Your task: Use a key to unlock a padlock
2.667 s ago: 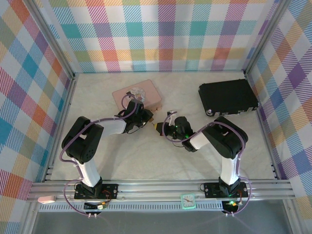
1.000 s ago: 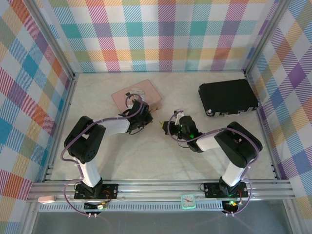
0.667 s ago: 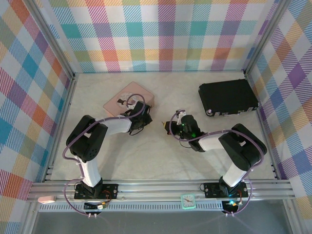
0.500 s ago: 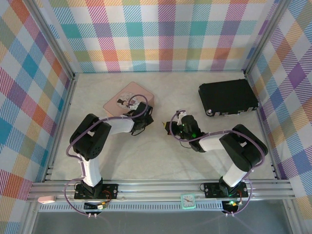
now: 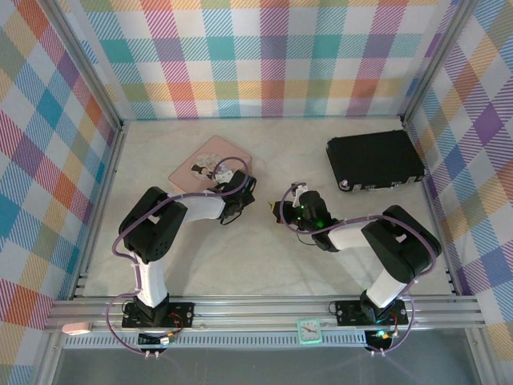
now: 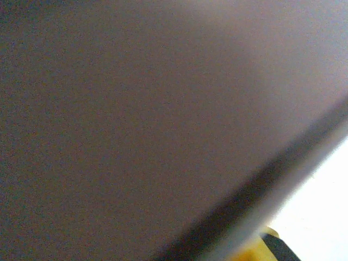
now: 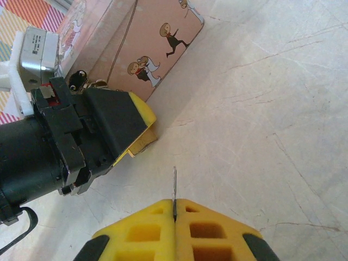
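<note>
right gripper: yellow fingertips pressed together, clamped on the key, apart from the tin
key: thin blade sticking out from between those fingertips, pointing toward the tin's long edge
left gripper: just beside that same edge of the tin, facing the key; cannot tell whether its jaws are apart or together
padlock: too small to pick out for sure near the tin
tin: pink, cartoon figures on its lid, flat on the table
</note>
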Robot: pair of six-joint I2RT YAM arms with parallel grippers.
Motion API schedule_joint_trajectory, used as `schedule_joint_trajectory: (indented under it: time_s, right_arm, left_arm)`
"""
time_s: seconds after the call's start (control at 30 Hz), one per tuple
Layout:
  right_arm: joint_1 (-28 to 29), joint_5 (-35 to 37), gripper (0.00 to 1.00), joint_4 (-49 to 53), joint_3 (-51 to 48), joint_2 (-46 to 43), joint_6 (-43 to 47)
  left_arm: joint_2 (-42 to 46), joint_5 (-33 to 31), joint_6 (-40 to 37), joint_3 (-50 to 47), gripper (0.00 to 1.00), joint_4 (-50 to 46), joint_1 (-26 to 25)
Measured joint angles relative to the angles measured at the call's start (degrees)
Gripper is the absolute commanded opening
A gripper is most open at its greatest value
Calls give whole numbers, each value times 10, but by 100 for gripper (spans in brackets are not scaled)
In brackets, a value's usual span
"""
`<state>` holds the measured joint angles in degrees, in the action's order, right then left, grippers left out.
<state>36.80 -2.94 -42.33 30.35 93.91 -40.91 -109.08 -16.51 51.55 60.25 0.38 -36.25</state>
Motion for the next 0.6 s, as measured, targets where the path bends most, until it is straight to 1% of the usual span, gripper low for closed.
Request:
schedule_joint_trajectory:
  time_s: [0.1, 0.17, 0.47, 0.6]
  right_arm:
    - [0, -1, 0, 0, 0, 0, -2]
    - [-1, -3, 0, 0, 0, 0, -5]
    - [-7, -33, 0, 5, 2, -20, -38]
    - [-8, -50, 0, 2, 4, -20, -59]
  left_arm:
    - [2, 7, 0, -3, 0, 5, 0]
    - [11, 23, 0, -14, 0, 16, 0]
    - [70, 170, 21, -81, 0, 89, 8]
    - [77, 210, 42, -104, 0, 150, 16]
